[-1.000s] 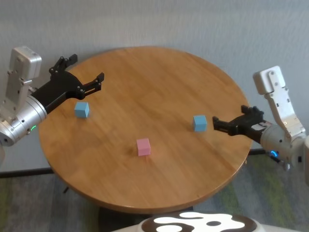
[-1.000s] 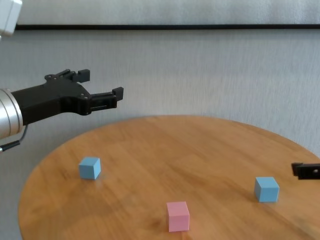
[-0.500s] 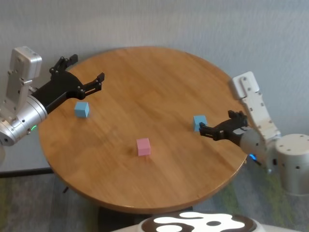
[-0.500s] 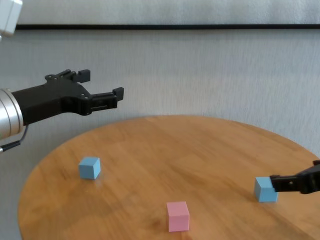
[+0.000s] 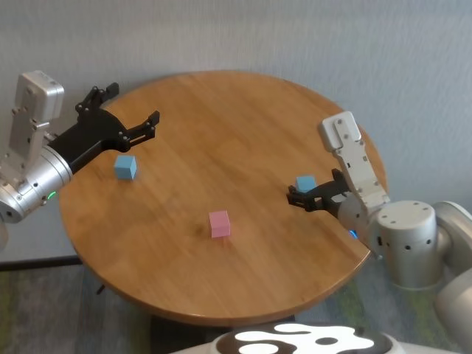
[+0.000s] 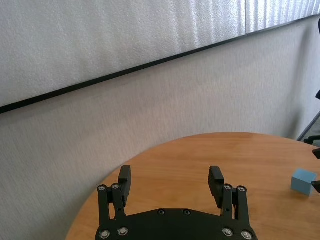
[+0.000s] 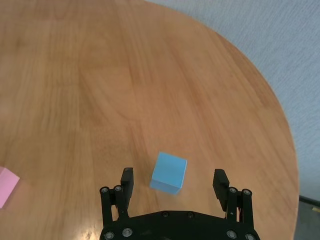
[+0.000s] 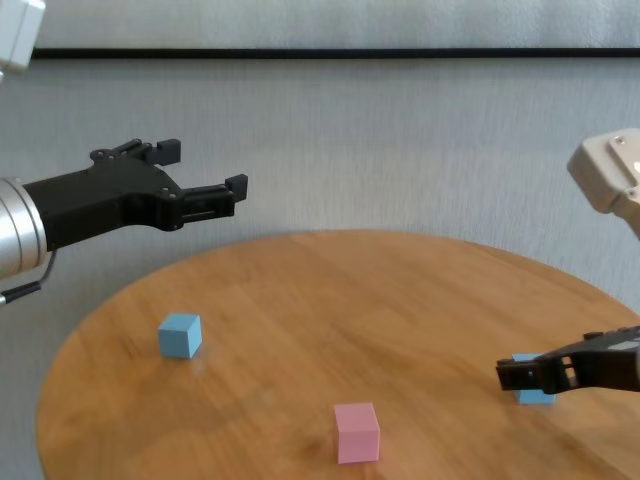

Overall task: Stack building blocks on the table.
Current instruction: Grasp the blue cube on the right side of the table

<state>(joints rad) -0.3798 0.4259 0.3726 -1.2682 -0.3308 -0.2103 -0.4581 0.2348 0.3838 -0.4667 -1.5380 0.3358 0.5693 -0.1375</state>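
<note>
The right gripper [image 7: 172, 186] is spread wide low over the table [image 5: 221, 110], with one blue block [image 7: 169, 172] just beyond and below its fingertips, not pinched. The left gripper [image 5: 133, 114] hangs open above the other blue block [image 5: 125, 167]; the pink block [image 5: 219, 223] sits between them.

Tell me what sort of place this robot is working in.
Probably an office or lab room set up for robot trials, not a home. A round wooden table stands against a plain grey textured wall with a black strip, grey carpet lies underneath, and only three toy blocks sit on the table.
</note>
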